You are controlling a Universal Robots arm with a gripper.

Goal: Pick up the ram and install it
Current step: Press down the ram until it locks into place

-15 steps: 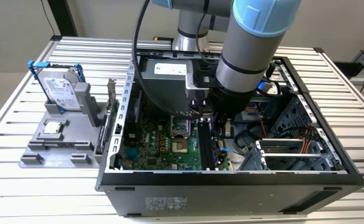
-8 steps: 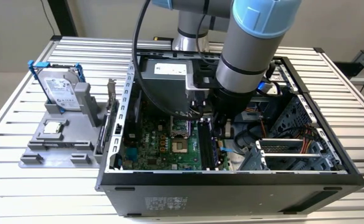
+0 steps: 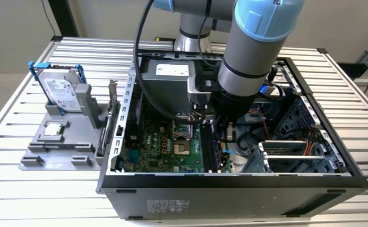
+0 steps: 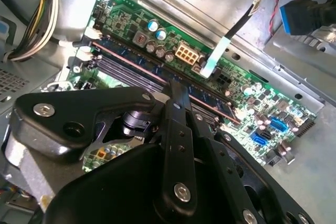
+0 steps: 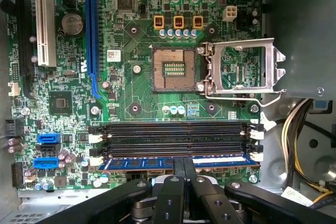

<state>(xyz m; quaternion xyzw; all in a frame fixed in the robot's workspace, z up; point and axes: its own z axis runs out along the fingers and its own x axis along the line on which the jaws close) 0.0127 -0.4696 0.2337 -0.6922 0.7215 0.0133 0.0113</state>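
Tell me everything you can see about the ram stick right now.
The ram, a long thin blue-edged circuit-board stick, stands on edge along the motherboard slot nearest the gripper, parallel to three empty black slots. The black gripper fingers are shut over its middle. Whether it is fully seated cannot be told.

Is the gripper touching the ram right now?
Touching. In the first wrist view the gripper's shut tips are at the top edge of the ram, which stands in the motherboard slot row with no gap between them.
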